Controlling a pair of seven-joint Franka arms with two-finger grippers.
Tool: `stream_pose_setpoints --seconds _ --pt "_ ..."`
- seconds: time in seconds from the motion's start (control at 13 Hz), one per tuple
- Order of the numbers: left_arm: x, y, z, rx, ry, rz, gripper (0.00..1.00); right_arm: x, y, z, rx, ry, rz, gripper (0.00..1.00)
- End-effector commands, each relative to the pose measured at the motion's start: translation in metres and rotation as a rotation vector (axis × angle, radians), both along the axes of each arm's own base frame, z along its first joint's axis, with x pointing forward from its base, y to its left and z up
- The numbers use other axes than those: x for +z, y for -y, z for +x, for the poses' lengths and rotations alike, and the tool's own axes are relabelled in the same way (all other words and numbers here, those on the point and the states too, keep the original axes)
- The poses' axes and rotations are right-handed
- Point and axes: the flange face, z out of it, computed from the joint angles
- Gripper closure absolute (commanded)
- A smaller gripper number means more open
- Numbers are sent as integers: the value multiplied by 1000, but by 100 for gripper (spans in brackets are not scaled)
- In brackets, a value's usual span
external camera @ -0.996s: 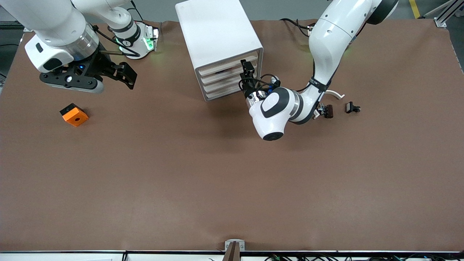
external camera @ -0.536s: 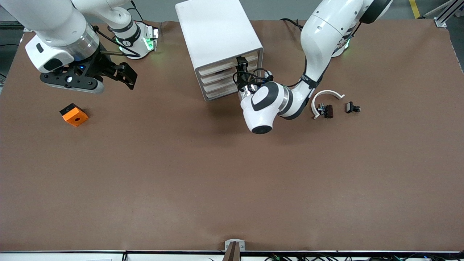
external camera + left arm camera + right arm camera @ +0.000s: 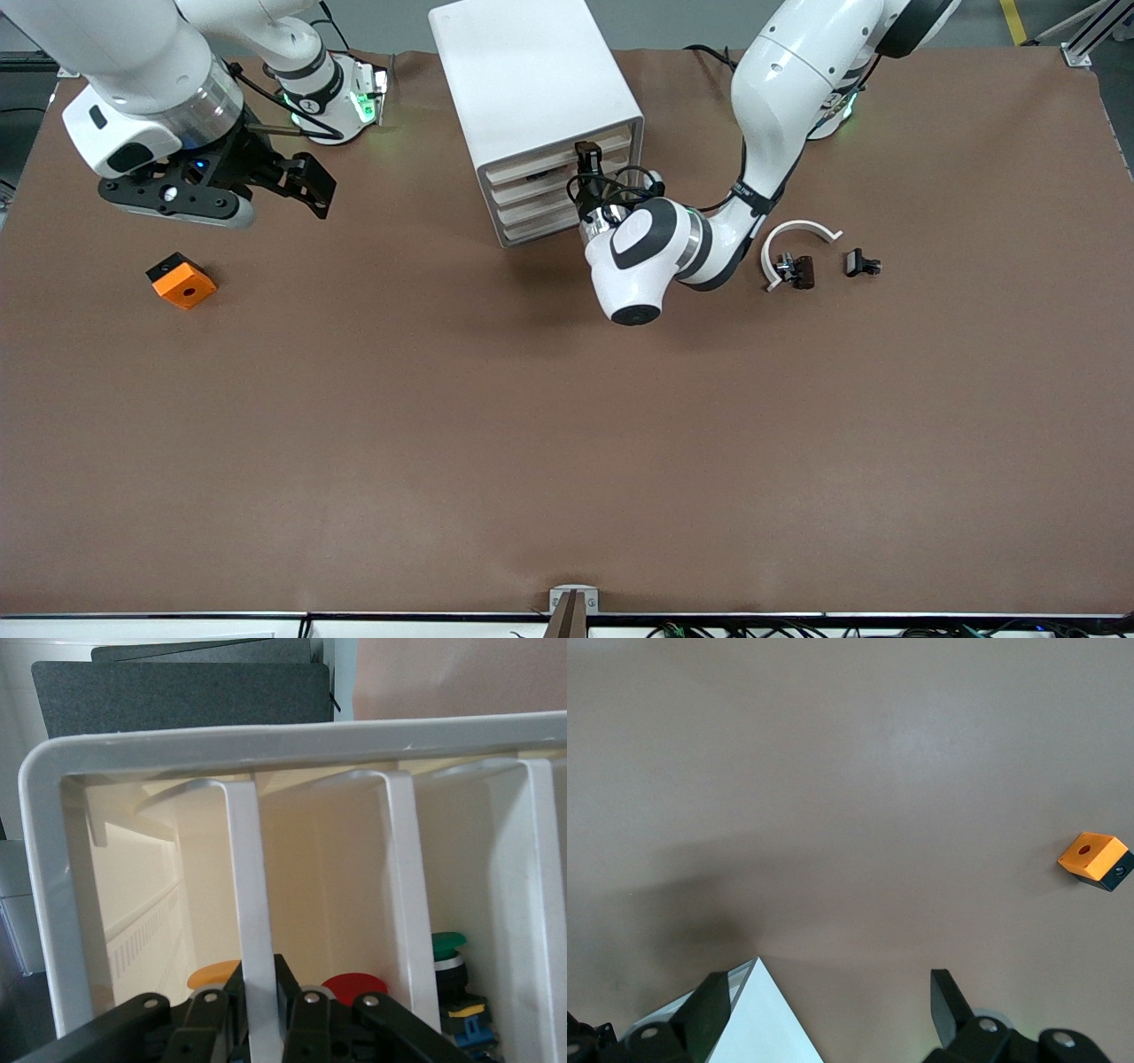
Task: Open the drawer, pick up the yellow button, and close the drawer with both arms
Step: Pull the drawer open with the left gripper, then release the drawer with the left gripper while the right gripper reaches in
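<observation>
The white cabinet (image 3: 532, 80) stands at the table's robot side with four cream drawer fronts. My left gripper (image 3: 585, 159) is at the top drawer (image 3: 540, 167), level with its front. In the left wrist view the left gripper (image 3: 260, 973) is shut on the drawer's thin white front edge (image 3: 248, 886), one finger on each side. A round yellow-orange button cap (image 3: 211, 975) shows just past that edge, partly hidden by the fingers. My right gripper (image 3: 310, 184) hangs open over the table toward the right arm's end and holds nothing; its fingers (image 3: 946, 997) stand wide apart.
An orange square block (image 3: 182, 280) with a hole lies under the right arm, seen too as the block (image 3: 1096, 859). A red cap (image 3: 354, 981) and a green-capped button (image 3: 448, 944) sit in lower drawers. A white curved piece (image 3: 797, 232) and small black parts (image 3: 861, 263) lie beside the left arm.
The left arm has swung toward the cabinet, and its gripper has closed on the top drawer's front edge. The right arm has not moved.
</observation>
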Motion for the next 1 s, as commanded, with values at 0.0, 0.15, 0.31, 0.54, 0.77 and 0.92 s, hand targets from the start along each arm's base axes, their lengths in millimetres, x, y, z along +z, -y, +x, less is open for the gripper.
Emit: stream_pose_setpoints --seconds 0.0,0.15,0.31,0.54,0.77,0.92 --pt "-3 -21 30 55 26 -6 100 4 -5 0 -11 3 -11 0" --pt "2 -36 55 96 70 -12 100 2 -5 1 0 1 -9 0" --pt "5 -53 76 135 99 1 100 -3 -20 -1 27 3 -19 0" --pt "14 -80 106 195 125 -2 100 -10 -34 -3 39 -8 -29 0" --pt "9 -96 124 234 133 -5 87 -21 -60 -11 -44 -21 -43 0" --pt "3 -100 135 258 150 -5 75 -29 -90 -22 -158 -27 -55 0"
